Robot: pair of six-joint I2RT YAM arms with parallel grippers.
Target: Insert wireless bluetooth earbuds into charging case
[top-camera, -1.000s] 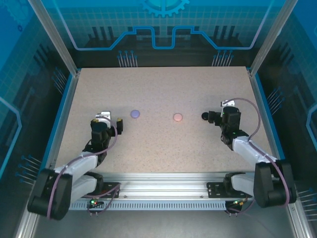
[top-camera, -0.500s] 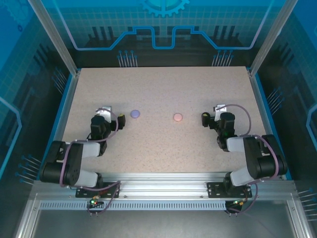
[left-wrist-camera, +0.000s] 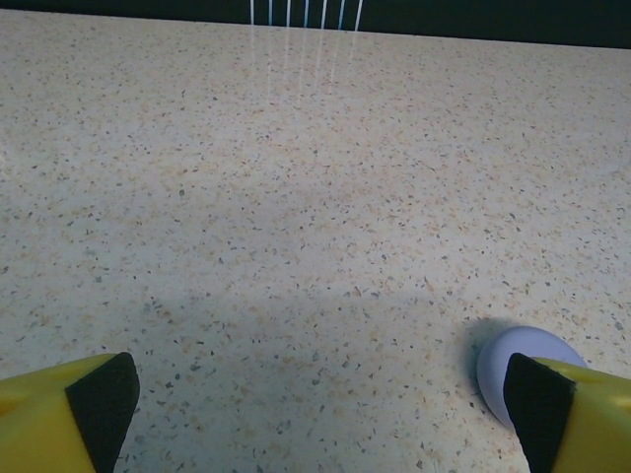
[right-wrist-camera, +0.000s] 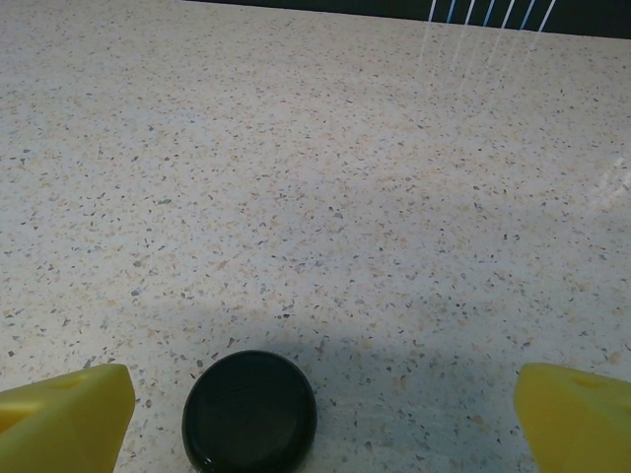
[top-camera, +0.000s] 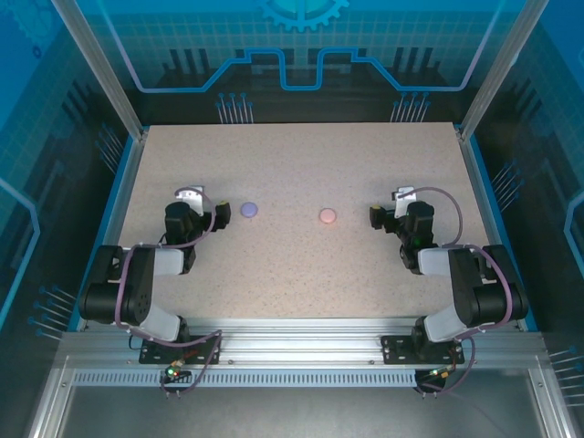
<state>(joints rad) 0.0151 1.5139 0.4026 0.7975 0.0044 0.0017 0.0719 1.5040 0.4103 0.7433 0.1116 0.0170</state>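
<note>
Speckled beige table [top-camera: 292, 274] inside a blue-lit enclosure, aluminium rail [top-camera: 301, 351] along the near edge carrying both arm bases. Three small round cases lie in a loose row across the middle: purple case [top-camera: 249, 209] toward the left, pink case [top-camera: 328, 215] near centre, black case [right-wrist-camera: 249, 411] toward the right. All three look like shut discs, lids down; whether the earbuds are inside them cannot be told from here. Left gripper [left-wrist-camera: 317, 409] low over the table, jaws spread wide, nothing held, purple case just beside its right finger and partly tucked behind it. Right gripper [right-wrist-camera: 320, 414] likewise wide open and empty, black case lying on the table between its fingers, nearer the left one, not touched. Pink case well apart from both. Judgement: with cases closed and both arms folded low and empty, this reads as either the very start or the very end of the job; if a start, every lid has to come open first. Table around the cases is bare, so nothing blocks a reach, though the flat glossy discs look awkward to pinch
</note>
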